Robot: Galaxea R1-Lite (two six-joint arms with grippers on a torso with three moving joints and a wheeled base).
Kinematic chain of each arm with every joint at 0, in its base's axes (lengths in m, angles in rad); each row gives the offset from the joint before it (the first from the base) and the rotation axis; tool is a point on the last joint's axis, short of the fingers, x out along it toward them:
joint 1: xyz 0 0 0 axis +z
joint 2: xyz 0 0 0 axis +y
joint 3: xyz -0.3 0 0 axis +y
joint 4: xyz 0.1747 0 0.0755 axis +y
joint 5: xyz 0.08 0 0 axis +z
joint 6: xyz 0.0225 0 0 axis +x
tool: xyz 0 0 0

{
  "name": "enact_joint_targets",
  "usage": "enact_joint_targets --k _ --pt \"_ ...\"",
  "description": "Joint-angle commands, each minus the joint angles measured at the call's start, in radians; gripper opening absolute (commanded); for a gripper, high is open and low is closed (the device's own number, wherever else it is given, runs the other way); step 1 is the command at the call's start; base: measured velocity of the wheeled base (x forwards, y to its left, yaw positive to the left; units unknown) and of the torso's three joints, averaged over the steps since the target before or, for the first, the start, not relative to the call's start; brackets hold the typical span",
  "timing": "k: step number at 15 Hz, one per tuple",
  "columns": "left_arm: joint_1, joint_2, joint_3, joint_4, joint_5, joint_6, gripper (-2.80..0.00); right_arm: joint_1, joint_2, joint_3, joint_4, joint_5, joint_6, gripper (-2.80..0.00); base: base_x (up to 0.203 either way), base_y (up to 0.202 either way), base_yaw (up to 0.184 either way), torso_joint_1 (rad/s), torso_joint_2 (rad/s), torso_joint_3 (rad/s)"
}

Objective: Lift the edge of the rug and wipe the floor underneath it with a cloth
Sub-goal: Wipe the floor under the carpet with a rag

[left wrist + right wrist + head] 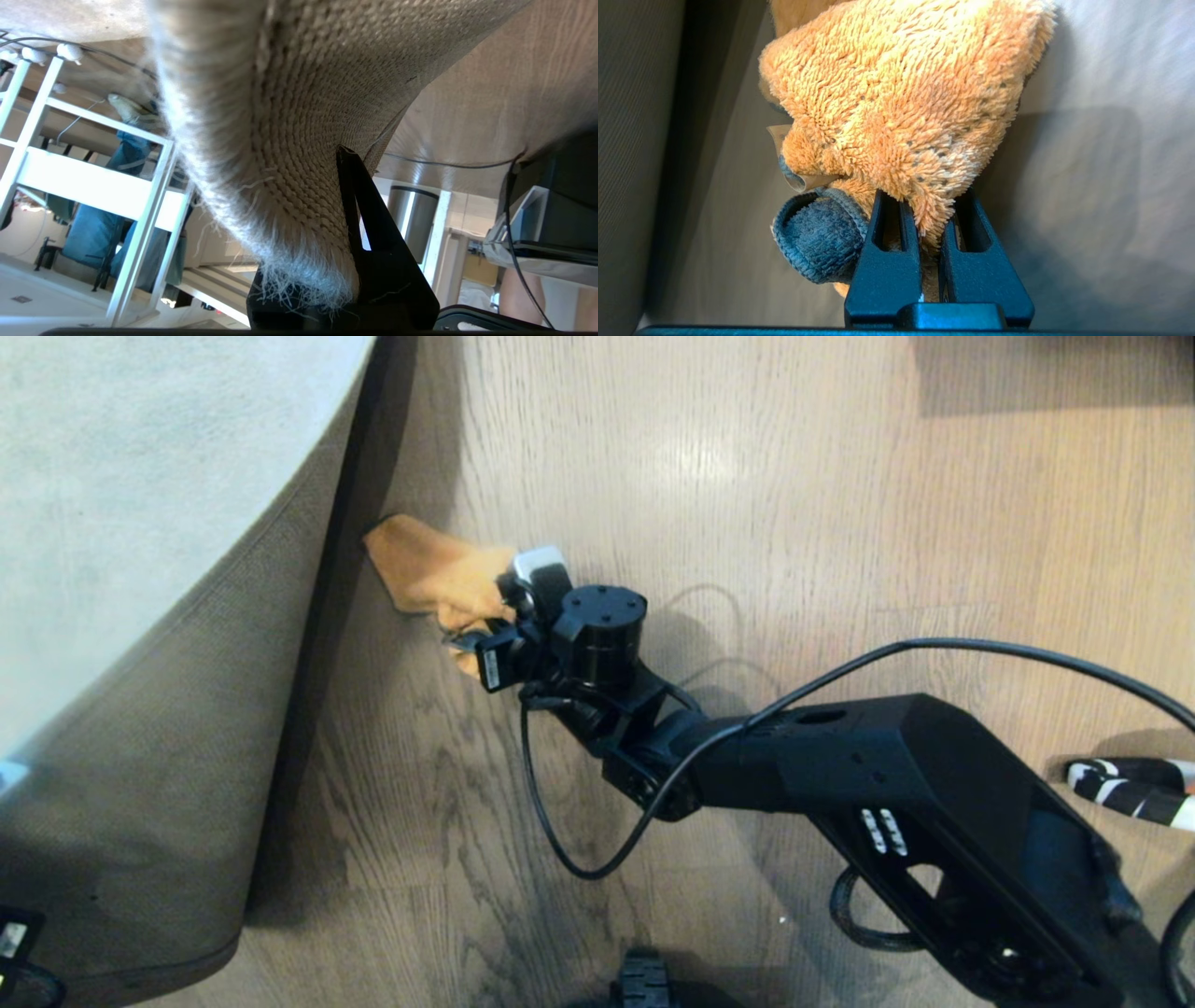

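The rug edge (322,616) is raised off the floor (766,485), so its tan woven underside (140,756) faces me on the left of the head view. My left gripper (308,186) is shut on the rug edge (289,140); one black finger (369,224) presses the weave and the other is hidden behind the pile. The orange fuzzy cloth (425,569) lies on the floor right beside the lifted edge. My right gripper (467,637) is shut on the cloth (906,93), as the right wrist view shows (924,205), with a blue-grey trimmed corner (812,242) folded beside one finger.
A black cable (560,821) loops from the right arm over the floor. A black-and-white striped object (1134,789) lies at the right edge. My base's wheel (642,985) shows at the bottom. The left wrist view shows a white frame (93,186), a person's legs (126,158) and a metal bin (413,219).
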Motion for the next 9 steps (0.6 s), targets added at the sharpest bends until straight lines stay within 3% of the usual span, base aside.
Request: enact_joint_targets --k 1,4,9 --pt "0.001 0.0 0.0 0.002 0.007 0.003 -2.8 -0.011 -0.011 0.0 0.0 -0.009 -0.001 -2.8 0.0 0.0 0.0 0.0 0.0 0.0" --pt "0.001 -0.001 0.0 0.002 0.009 0.002 -2.8 -0.006 -0.011 0.026 -0.012 -0.009 -0.001 -2.8 0.0 0.0 0.0 0.0 0.0 0.0" --pt "0.001 -0.001 -0.002 0.002 0.009 0.003 -2.8 0.066 -0.033 0.256 -0.104 -0.011 -0.002 -2.8 0.0 0.0 0.0 0.0 0.0 0.0"
